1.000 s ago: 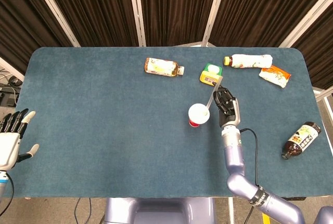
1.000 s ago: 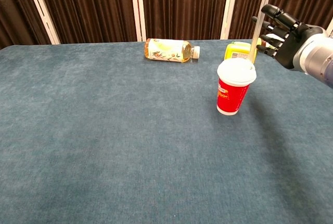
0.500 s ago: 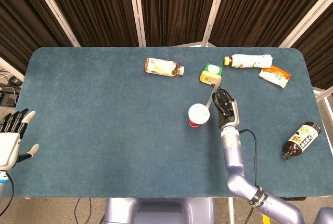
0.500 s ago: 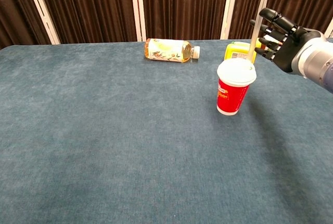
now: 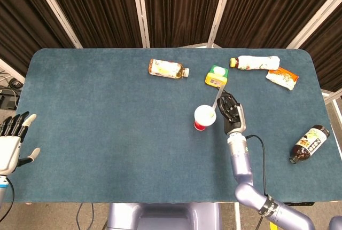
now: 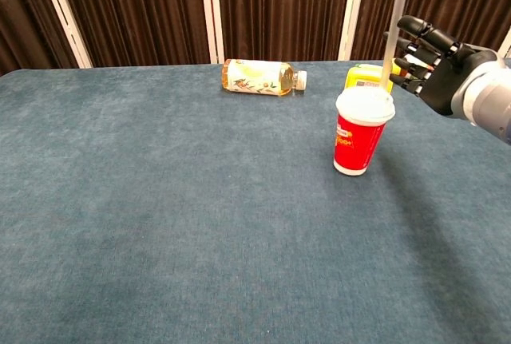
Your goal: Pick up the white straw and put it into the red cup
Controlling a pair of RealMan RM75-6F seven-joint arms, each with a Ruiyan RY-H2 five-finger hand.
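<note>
The red cup with a white lid stands mid-table, leaning a little in the chest view. The white straw rises nearly upright from the lid's far right edge. I cannot tell whether its tip is through the lid. My right hand is just right of the cup and has loosened its pinch on the straw partway up, other fingers spread. At the table's left edge my left hand hangs open, holding nothing.
Behind the cup lie a tea bottle and a yellow box. A white bottle and an orange packet lie at the back right. Near the right edge lies a dark bottle.
My right hand has shifted slightly towards the cup with the straw, which now stands more upright. The cup has tipped a little. The left hand has not moved.
</note>
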